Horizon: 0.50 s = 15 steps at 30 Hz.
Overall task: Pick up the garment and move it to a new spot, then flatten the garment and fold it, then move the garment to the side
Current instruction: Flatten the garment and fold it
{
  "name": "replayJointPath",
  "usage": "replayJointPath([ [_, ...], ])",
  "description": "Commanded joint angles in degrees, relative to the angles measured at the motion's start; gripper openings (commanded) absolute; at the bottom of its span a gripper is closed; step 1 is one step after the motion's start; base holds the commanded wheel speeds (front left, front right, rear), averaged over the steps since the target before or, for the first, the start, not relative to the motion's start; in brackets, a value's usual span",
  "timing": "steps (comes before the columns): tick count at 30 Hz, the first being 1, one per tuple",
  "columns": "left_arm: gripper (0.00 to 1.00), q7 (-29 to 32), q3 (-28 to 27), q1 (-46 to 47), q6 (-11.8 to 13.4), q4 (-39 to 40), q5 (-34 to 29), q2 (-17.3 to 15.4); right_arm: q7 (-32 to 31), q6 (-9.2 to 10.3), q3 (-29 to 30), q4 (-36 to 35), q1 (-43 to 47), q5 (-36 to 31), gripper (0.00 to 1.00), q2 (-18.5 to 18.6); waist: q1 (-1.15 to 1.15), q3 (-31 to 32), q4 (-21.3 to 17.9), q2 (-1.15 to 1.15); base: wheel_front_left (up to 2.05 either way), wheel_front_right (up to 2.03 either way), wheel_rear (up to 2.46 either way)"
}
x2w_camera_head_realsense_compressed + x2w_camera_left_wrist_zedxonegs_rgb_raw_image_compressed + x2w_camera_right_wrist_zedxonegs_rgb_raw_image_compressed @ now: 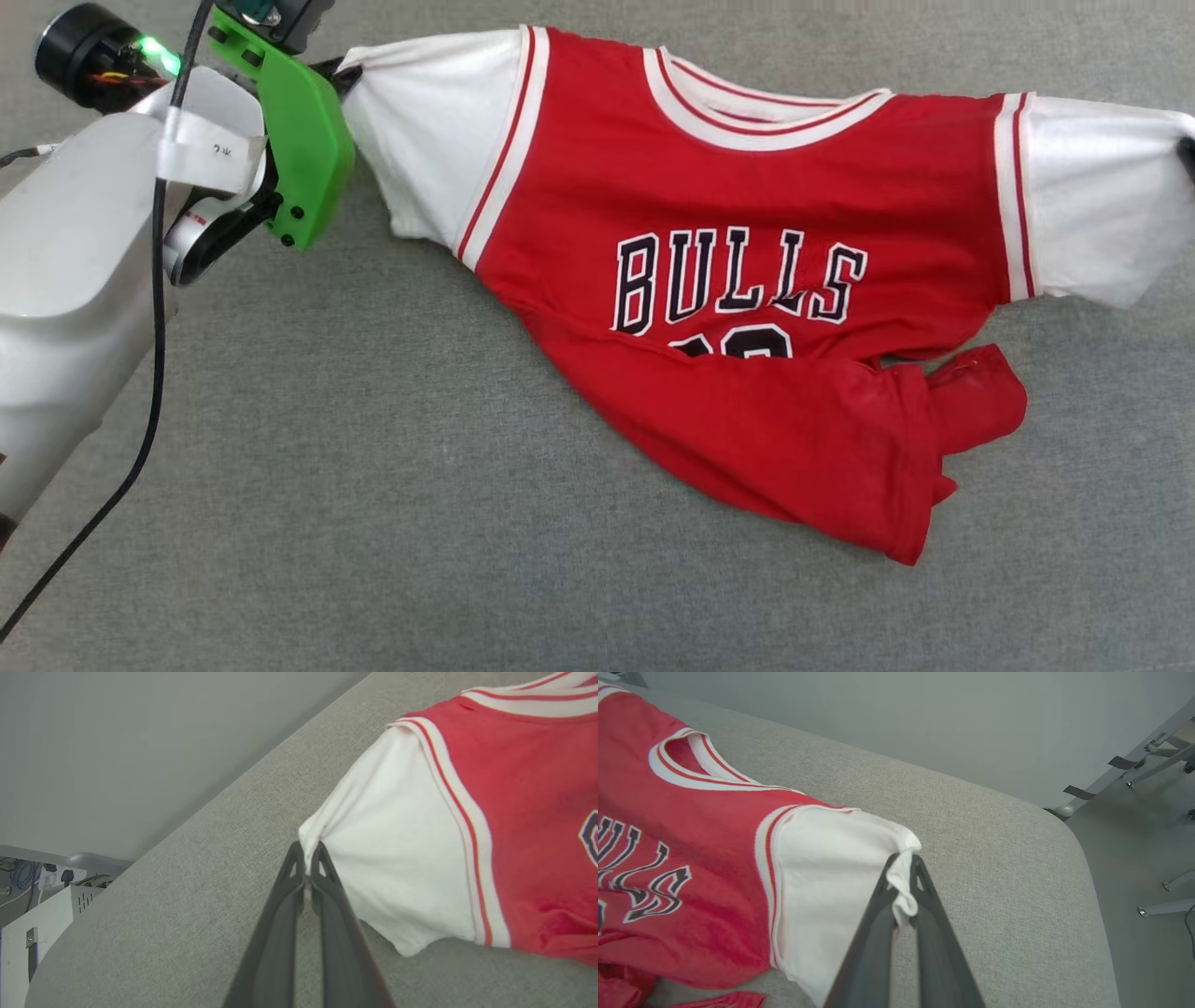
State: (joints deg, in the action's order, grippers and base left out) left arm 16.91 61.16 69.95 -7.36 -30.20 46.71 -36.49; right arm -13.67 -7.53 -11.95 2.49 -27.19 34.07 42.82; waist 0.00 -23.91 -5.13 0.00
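The garment (709,280) lies face up on the grey counter (373,485), collar toward 12 o'clock and hem bunched up toward 5 o'clock in the head view. The left gripper (308,851) has its jaws clenched on the tip of the 9 o'clock sleeve (439,140). The right gripper (903,863) has its jaws clenched on the tip of the 3 o'clock sleeve (1102,196).

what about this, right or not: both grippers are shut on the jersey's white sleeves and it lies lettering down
Not quite: the jersey lies lettering up, BULLS showing in the head view. The left gripper and right gripper are indeed shut on its white sleeves.
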Motion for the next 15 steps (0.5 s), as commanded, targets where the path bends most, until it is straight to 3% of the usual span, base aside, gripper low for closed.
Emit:
replayJointPath([
  [1,0.0,-1.84,-0.55,-0.23,0.35,0.98,-1.1,-0.68,0.46,0.04,0.63,-0.1,-1.14,0.16,0.0,0.77,0.0,3.71,2.36,0.0,0.0,0.0,0.0],
  [15,0.0,-10.22,-6.8,3.93,8.14,15.0,-3.85,-4.87,-1.19,0.04,2.09,-1.46,-11.51,0.9,0.0,2.91,0.0,9.47,5.87,0.0,0.0,0.0,0.0],
])
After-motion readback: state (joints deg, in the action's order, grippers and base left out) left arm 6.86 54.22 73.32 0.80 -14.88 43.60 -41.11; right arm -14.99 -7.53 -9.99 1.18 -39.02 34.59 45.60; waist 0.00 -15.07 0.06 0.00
